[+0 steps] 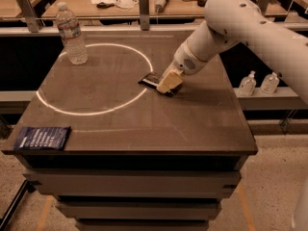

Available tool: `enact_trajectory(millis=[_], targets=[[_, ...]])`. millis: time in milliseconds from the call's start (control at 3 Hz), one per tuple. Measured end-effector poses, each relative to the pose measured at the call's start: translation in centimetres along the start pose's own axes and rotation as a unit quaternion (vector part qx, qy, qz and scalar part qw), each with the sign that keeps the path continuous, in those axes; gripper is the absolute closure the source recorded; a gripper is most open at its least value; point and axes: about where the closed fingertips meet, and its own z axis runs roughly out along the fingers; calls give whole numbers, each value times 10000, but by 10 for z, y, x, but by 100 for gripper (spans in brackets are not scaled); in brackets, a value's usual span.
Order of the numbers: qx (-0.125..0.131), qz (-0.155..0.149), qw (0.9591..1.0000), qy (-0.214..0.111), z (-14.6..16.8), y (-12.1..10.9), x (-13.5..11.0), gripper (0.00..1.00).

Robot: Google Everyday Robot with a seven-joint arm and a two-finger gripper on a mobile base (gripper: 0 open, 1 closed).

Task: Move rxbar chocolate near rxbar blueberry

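**benchrat:** so where's the gripper [169, 83] at in this one?

**tinkerjo:** Down low on the counter [192, 124], right of the middle, sitting at the right end of the rxbar chocolate [149, 79]. The black bar lies flat, its left end poking out toward the white ring [86, 112] drawn on the top, just about at the ring's right edge. The gripper covers the other end, so honestly I can't tell whether it's clamped on the bar or just resting over it.

**benchrat:** and the rxbar blueberry [42, 137]?

**tinkerjo:** Way off at the near left corner of the counter, flat, dark blue with rows of white text, right by the front edge. Well apart from the black bar (the ring sits between the two of them).

**benchrat:** anything else up there?

**tinkerjo:** A clear water bottle [71, 33] standing upright at the far left, near the ring's top edge. The white arm [231, 23] comes in from the upper right and slopes down to the gripper. Off to the right, on a lower ledge beyond the counter, two small bottles [248, 83] stand side by side. Behind it all is a cluttered workbench [115, 4].
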Motion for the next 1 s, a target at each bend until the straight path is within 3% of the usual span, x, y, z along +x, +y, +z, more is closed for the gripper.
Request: enact_trajectory(millis=[333,667,1000], targets=[[-172,59,9992,-351,-21,5,-13,100],[-445,3,9955,-836,-47,18,-34,100],[-695,-82,9926,-995,-56,36,-48,100]])
